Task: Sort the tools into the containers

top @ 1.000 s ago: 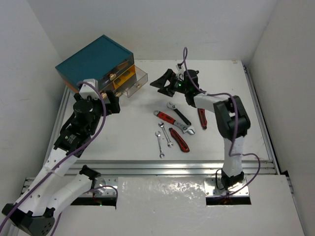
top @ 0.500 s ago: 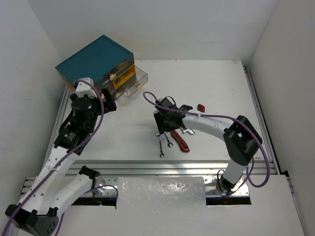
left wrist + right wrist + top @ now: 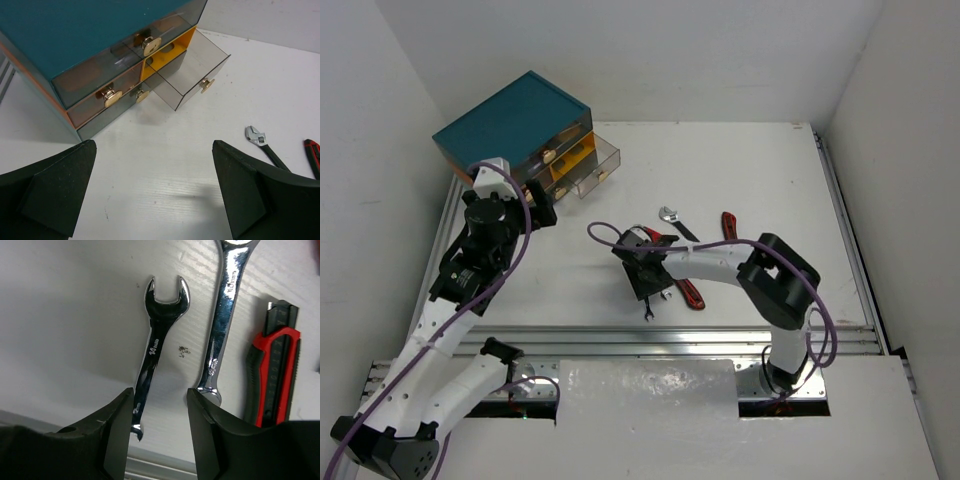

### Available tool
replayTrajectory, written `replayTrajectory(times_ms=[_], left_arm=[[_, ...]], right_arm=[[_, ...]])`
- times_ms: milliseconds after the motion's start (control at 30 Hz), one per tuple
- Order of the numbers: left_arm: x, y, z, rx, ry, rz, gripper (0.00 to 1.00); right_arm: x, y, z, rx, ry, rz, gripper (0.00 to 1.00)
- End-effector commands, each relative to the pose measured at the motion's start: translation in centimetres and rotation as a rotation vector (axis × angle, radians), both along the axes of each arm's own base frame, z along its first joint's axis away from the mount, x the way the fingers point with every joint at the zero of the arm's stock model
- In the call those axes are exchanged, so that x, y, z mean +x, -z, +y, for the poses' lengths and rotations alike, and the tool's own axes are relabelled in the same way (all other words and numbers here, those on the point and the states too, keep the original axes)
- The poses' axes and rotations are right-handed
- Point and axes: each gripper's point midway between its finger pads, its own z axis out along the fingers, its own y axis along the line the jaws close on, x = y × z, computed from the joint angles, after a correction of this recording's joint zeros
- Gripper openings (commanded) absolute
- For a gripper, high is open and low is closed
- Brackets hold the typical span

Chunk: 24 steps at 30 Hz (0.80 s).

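Observe the right arm folded low over the table, with the right gripper (image 3: 160,402) pointing down. Its jaws stand narrow astride the flat-lying small wrench (image 3: 151,352), not yet clamped. The left gripper (image 3: 152,190) gapes wide, facing the cabinet (image 3: 75,30).
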Motion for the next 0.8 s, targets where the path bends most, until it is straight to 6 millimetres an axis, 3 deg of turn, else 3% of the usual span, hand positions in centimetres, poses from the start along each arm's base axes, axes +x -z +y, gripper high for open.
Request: replayTrajectory(times_ms=[0,133,267,433,567,667,767], left_arm=[[-0.2,-2.3,0.1,-0.029,0.005,-0.074,1.0],[-0.3,-2.4,0.0,-0.031,0.011,-0.08,1.0],[-0.5,-2.7,0.1,-0.031,0.012,-0.091,1.0],[-0.7,-3.0,0.2,-0.029,0.013,-0.103,1.0],[-0.9,-3.1,0.3,-0.028,0.009,-0.109,1.0],[-0.8,-3.0,0.3,-0.025,0.006,-0.106,1.0],[-0.8,-3.0,0.4,-0.027,0.004,-0.108,1.0]], right_arm=[[1.0,-0.2,1.0,0.0,0.04,-0.041,0.47],[0.9,1.2,1.5,-0.02,0.035,-0.005,0.42],[0.2,3.4,0.7,-0.087,0.044,0.052,0.22],[-0.9,4.4,0.6,-0.074,0.041,0.1,0.18],[-0.4,3.0,1.7,-0.022,0.007,0.079,0.08],[0.4,0.1,3.8,0.1,-0.057,0.012,0.07],[1.5,-2.6,4.2,0.154,-0.073,-0.073,0.06]])
